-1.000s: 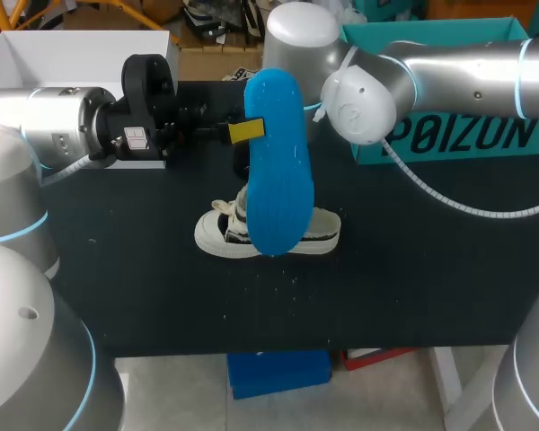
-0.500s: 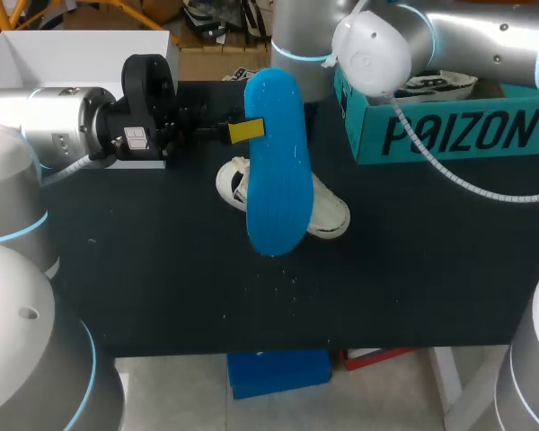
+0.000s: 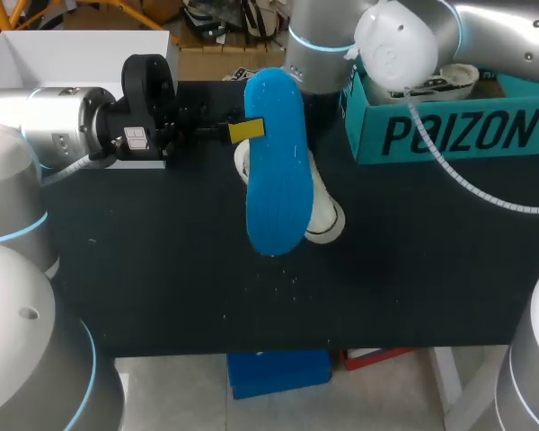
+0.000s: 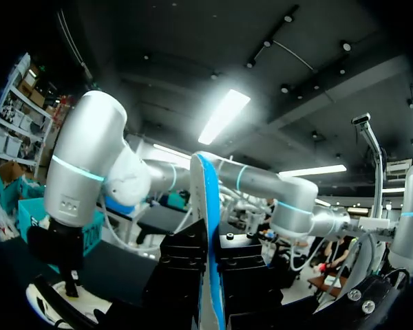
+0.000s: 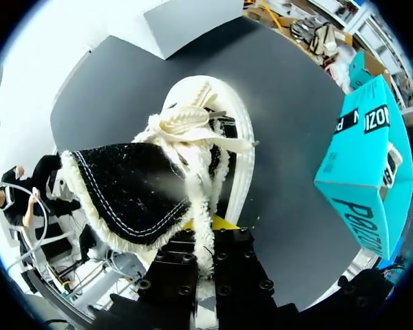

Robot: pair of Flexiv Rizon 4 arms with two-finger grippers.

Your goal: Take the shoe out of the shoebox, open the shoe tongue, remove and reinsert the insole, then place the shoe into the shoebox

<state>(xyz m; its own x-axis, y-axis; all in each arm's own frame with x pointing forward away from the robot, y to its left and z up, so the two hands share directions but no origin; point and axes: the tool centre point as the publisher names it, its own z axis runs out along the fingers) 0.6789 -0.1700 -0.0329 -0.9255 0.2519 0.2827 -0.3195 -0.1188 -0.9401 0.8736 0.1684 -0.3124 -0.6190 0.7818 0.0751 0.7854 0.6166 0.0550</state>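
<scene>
My left gripper (image 3: 238, 131) reaches in from the left and is shut on the top end of a blue insole (image 3: 277, 171), which hangs upright above the table. The left wrist view shows the insole (image 4: 206, 206) edge-on between the fingers. Behind it lies the white shoe (image 3: 325, 214), mostly hidden. In the right wrist view the shoe (image 5: 193, 137) shows a black frayed upper and cream laces, and my right gripper (image 5: 203, 230) is shut on its frayed edge. The teal shoebox (image 3: 449, 135) stands at the back right.
A white box lid (image 3: 81, 54) lies at the back left, behind my left arm. My right arm (image 3: 395, 40) comes down over the shoebox's left end. The black table (image 3: 162, 278) has bare room in front of the insole.
The right arm has swung back towards the shoebox, turning the shoe from lying crosswise to pointing away and shifting it rearward. The left arm and the insole have kept still.
</scene>
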